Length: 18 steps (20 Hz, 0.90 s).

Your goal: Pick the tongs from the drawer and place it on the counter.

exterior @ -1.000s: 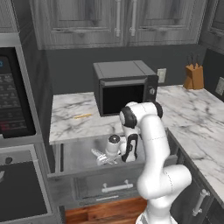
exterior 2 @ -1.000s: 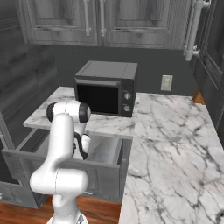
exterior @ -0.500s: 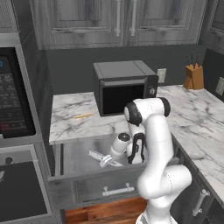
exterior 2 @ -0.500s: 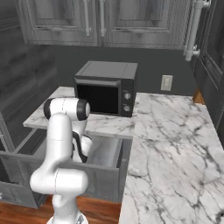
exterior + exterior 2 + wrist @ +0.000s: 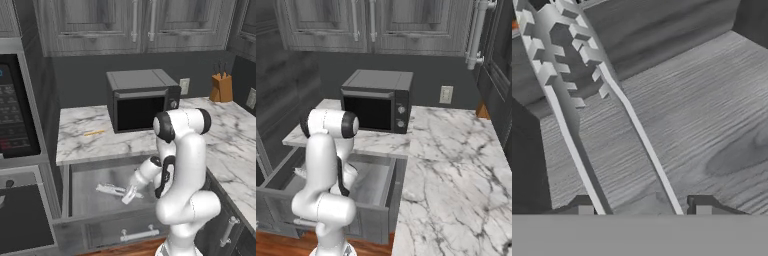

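Note:
The drawer (image 5: 92, 175) under the counter (image 5: 85, 142) stands pulled out, and the silver tongs (image 5: 111, 189) are held up off its pale floor. My gripper (image 5: 128, 195) is down inside the drawer at the right end of the tongs. In the hand view the tongs (image 5: 635, 130) run from the toothed tips at top left down between my fingertips (image 5: 585, 208). My gripper (image 5: 644, 210) is closed on the tongs, one finger outside each thin arm. In the right base view my arm hides the hand, and the drawer (image 5: 376, 177) shows beside it.
A black microwave (image 5: 142, 100) stands at the back of the counter, with a thin orange stick (image 5: 94, 133) to its left. A knife block (image 5: 222, 88) sits at the far right. An oven front (image 5: 17, 120) borders the drawer on the left.
The hand has moved toward the drawer's front, and the drawer has slid further out. The tongs have moved too.

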Tool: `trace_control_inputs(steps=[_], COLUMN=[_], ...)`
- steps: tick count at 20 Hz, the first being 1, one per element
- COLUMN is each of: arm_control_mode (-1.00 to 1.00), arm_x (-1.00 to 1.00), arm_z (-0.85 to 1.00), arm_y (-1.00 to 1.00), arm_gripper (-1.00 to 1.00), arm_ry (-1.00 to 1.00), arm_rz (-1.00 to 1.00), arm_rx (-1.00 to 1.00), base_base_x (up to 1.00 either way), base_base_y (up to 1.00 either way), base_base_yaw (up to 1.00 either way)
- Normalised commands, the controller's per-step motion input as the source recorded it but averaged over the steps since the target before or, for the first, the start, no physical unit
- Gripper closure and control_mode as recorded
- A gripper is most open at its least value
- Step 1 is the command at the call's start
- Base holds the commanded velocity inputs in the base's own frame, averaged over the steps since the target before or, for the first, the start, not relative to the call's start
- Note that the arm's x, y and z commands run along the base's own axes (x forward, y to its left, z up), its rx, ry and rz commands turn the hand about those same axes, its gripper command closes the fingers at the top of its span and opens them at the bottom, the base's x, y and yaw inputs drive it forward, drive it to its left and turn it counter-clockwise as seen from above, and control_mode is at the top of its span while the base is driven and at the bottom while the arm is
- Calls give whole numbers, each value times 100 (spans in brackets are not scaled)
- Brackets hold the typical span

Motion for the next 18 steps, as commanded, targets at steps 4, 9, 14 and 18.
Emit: trace_control_inputs(steps=[4,9,14,18], arm_control_mode=[-100,-100,-100,-100], arm_x=[0,0,2,3], arm_z=[100,100,100,100], arm_y=[1,0,0,0], arm_gripper=[100,100,100,100], arm_ry=[-5,-20,-30,-31], arm_rz=[32,20,17,13], arm_rx=[18,12,9,8], base_base_x=[0,0,0,0], base_base_y=[0,0,0,0], base_base_yaw=[0,0,0,0])
